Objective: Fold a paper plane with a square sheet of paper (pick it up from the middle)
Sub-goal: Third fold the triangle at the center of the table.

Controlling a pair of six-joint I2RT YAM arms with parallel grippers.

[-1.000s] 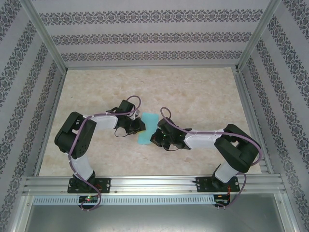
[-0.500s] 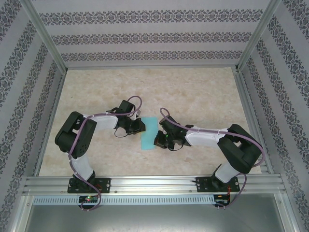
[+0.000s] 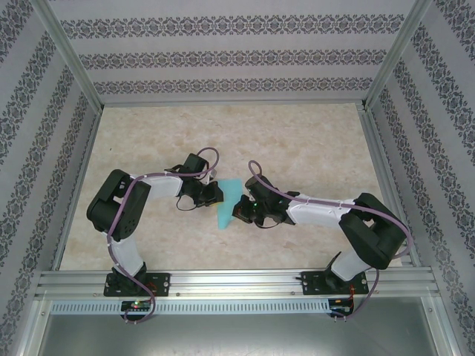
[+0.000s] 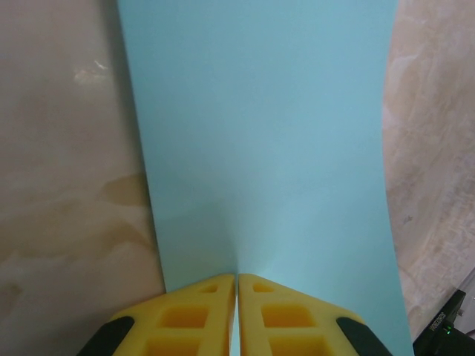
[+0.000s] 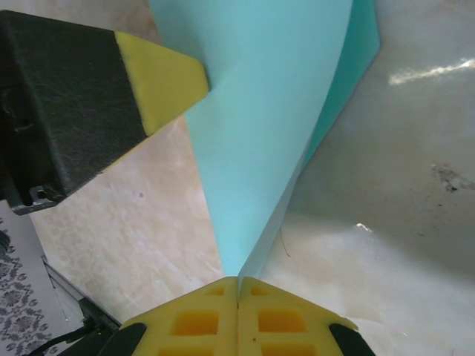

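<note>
Fingers (image 4: 185, 319), yellow and ribbed, pinch smooth, bowed cyan paper (image 4: 267, 148).

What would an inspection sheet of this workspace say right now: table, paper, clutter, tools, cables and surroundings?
Surface: beige marbled table, with a few faint scuffs.
Job's things: light-blue sheet of paper, curved and at least partly raised between the two arms.
Clutter: nothing seen.
Grippers: left tool nearly shut, pressing down on top of the paper; right tool shut on part of its edge.
Cables: purple cable running along each arm and looping at the wrists; none touch the paper.
Surroundings: patterned walls on three sides; metal frame rail at the near edge.
</note>
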